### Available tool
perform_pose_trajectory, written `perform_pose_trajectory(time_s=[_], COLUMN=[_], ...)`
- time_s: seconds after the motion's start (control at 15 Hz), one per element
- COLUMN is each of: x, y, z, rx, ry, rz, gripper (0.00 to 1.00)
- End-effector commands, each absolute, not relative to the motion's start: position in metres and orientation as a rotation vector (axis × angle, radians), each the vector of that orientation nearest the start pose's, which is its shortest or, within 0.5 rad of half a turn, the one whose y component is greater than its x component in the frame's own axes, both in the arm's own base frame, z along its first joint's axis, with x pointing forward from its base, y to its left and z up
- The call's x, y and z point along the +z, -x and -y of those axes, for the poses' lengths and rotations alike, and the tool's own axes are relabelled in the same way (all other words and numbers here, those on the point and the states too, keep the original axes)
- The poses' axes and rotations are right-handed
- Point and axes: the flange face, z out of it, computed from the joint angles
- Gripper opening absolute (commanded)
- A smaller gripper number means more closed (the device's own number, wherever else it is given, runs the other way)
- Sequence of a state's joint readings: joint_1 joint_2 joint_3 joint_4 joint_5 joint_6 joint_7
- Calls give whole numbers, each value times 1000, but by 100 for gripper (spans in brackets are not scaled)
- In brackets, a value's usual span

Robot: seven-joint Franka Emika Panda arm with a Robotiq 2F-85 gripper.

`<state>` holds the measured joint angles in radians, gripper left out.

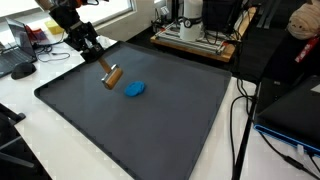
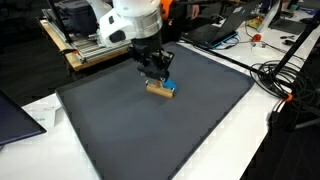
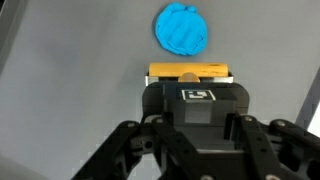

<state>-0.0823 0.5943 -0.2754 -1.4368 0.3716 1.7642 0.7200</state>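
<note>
My gripper [image 1: 98, 56] [image 2: 154, 70] [image 3: 197, 112] is shut on a black block with a square tag [image 3: 197, 95] that has a wooden bar [image 1: 113, 76] [image 2: 159, 89] [image 3: 190, 72] at its lower end. The bar hangs at or above the dark grey mat [image 1: 150, 130] [image 2: 150, 135]; I cannot tell whether it touches. A blue crumpled lump [image 1: 135, 89] [image 2: 171, 85] [image 3: 182, 28] lies on the mat just beyond the bar, a small gap apart in the wrist view.
The mat lies on a white table [image 1: 30, 120]. Equipment stands behind it [image 1: 195, 35] [image 2: 85, 40]. Cables [image 1: 240, 120] [image 2: 285, 80] run beside one mat edge. A laptop [image 2: 15, 115] lies near a corner, and desk clutter [image 1: 25, 45] sits beyond the arm.
</note>
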Motion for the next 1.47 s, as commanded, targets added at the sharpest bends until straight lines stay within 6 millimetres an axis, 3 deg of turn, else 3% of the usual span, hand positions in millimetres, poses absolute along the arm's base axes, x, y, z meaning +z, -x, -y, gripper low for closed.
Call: perform_pose_trajectory(time_s=[0.0,0.6,0.67,0.8,1.07,1.13,1.4], x=[359,382,367,373,375,374,383], y=[-628,-554,-580,-567,-560,-560,-570], z=[139,46,57,45,46,46,32], rx=[320,93,176,145,137,137,153], ry=[2545,2667,2664,2670,2668,2669,2654], rz=[-1614,-1562,-1568,-1550,-1549,-1549,-1549], gripper=[23,23,48,48,48,23,23])
